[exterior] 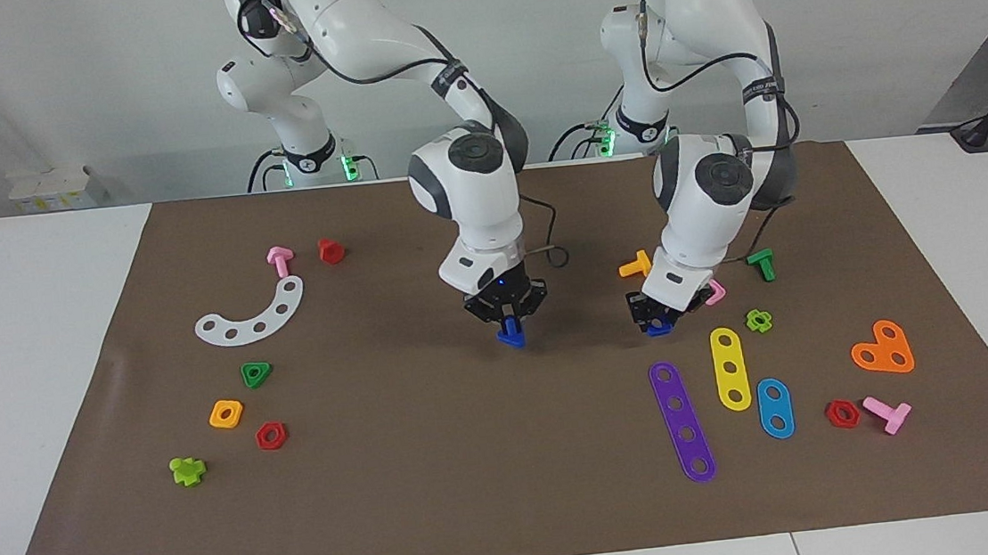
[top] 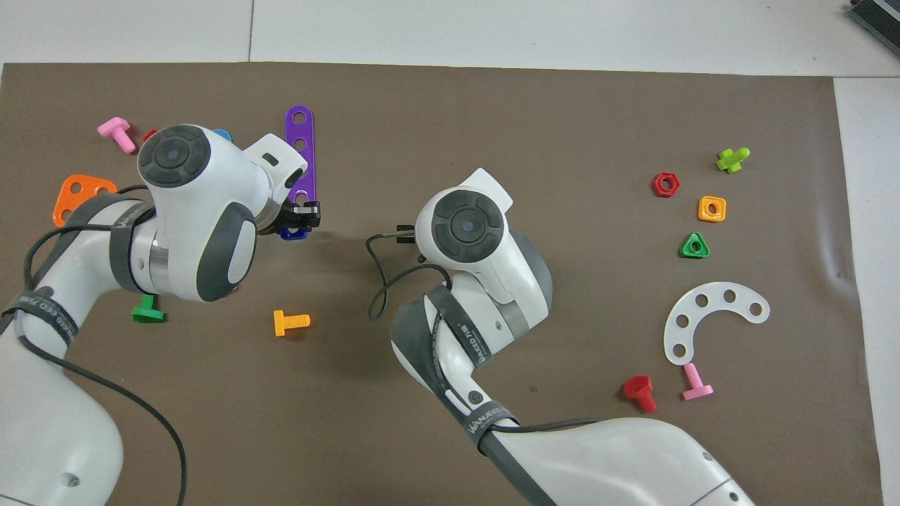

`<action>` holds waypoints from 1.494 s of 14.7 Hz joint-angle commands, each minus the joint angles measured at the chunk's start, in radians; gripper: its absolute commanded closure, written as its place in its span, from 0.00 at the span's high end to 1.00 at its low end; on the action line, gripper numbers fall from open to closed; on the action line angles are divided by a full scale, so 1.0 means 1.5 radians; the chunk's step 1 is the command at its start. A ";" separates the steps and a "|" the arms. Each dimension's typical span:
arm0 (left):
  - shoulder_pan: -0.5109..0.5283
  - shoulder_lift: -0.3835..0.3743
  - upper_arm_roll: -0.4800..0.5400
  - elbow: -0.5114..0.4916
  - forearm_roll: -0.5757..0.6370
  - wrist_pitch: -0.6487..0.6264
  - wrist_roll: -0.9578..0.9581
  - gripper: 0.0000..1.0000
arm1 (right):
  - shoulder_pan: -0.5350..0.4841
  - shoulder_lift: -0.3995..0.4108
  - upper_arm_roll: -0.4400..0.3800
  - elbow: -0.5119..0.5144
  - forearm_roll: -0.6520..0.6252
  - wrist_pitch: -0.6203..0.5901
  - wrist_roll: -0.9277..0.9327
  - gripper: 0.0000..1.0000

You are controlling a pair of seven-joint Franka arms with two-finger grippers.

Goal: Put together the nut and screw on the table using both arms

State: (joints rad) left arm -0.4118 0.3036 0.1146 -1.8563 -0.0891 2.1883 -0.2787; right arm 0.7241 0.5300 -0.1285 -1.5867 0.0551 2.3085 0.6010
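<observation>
My right gripper [exterior: 510, 323] hangs over the middle of the brown mat [exterior: 442, 497]. It is shut on the dark-blue screw [exterior: 511, 338], which sticks out below the fingertips. In the overhead view the arm's wrist hides both. My left gripper [exterior: 657, 317] is low over the mat toward the left arm's end, beside the tip of the purple strip [exterior: 682, 420]. It is shut on the dark-blue nut [exterior: 660, 329]. This gripper [top: 301, 219] and the nut [top: 292, 233] also show in the overhead view. A gap of bare mat separates the two grippers.
An orange bolt [exterior: 635, 264], a pink nut [exterior: 714, 293] and a green bolt [exterior: 762, 264] lie close around the left gripper. Yellow [exterior: 730, 368] and light-blue [exterior: 775, 408] plates lie beside the purple strip. A white curved strip [exterior: 251, 313] and an orange nut [exterior: 226, 414] lie toward the right arm's end.
</observation>
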 commanded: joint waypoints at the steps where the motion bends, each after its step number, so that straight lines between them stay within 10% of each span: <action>1: -0.002 0.004 0.004 0.020 -0.014 -0.012 -0.004 0.00 | 0.011 0.046 0.000 0.041 0.004 0.054 0.030 0.00; 7: -0.002 0.019 0.004 0.071 -0.057 -0.027 -0.017 0.00 | 0.027 0.058 0.000 0.024 0.004 0.066 0.046 0.00; 8: -0.003 0.022 0.004 0.079 -0.062 -0.029 -0.022 0.00 | 0.028 0.057 0.000 0.020 0.004 0.066 0.046 0.14; 9: -0.004 0.024 0.004 0.090 -0.066 -0.033 -0.028 0.00 | 0.030 0.057 0.000 0.019 0.005 0.064 0.048 0.67; 10: -0.005 0.029 0.005 0.100 -0.068 -0.041 -0.031 0.00 | 0.031 0.054 0.000 0.019 0.004 0.057 0.054 1.00; 14: -0.013 0.055 0.006 0.161 -0.067 -0.078 -0.083 0.00 | 0.025 0.039 -0.001 0.019 0.003 0.047 0.057 1.00; 22: -0.084 0.113 0.009 0.231 -0.062 -0.097 -0.215 0.00 | -0.113 -0.159 -0.008 -0.038 -0.005 -0.126 -0.029 1.00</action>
State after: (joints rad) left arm -0.4993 0.4294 0.1072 -1.5655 -0.1701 2.0753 -0.5534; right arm 0.6229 0.3839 -0.1542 -1.5769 0.0523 2.1715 0.6304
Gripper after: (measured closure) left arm 0.537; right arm 0.000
